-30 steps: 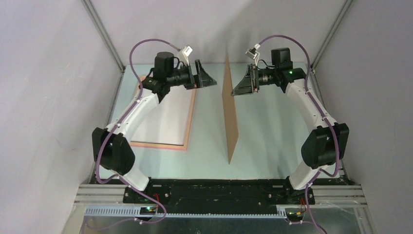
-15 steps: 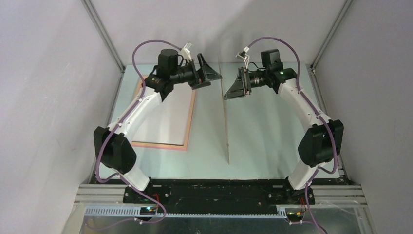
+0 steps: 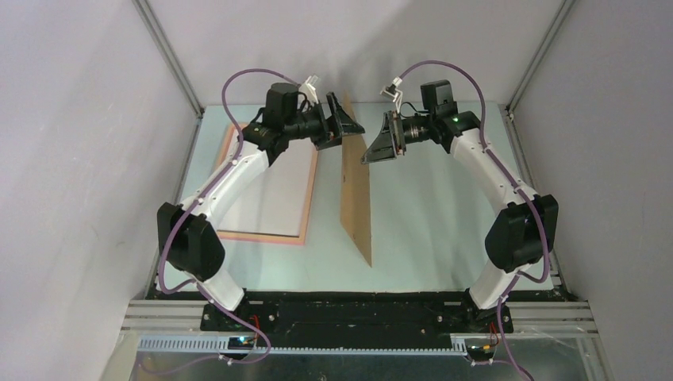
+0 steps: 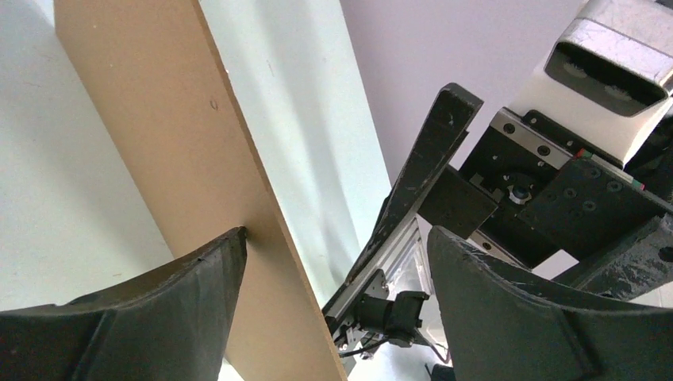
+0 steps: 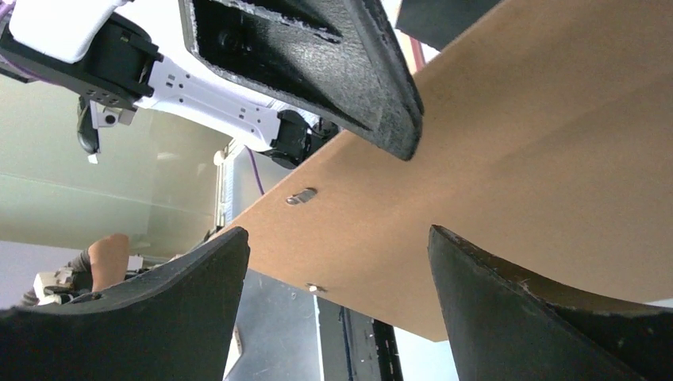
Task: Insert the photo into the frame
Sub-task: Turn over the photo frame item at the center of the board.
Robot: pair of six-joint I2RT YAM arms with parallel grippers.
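Two open grippers flank the brown backing board, which stands on its long edge near the middle of the table, tilted toward the left. Neither clamps it. The left gripper has its jaws spread, with one finger seeming just to touch the board's face. The right gripper sits on the opposite side, jaws equally wide and nothing between them. Probably they only steady the board so it can tip over onto the frame. That frame lies flat at the left of the table, partly under the left arm, with a white sheet filling it; this may be the photo face down, but no printed side shows, so I cannot tell
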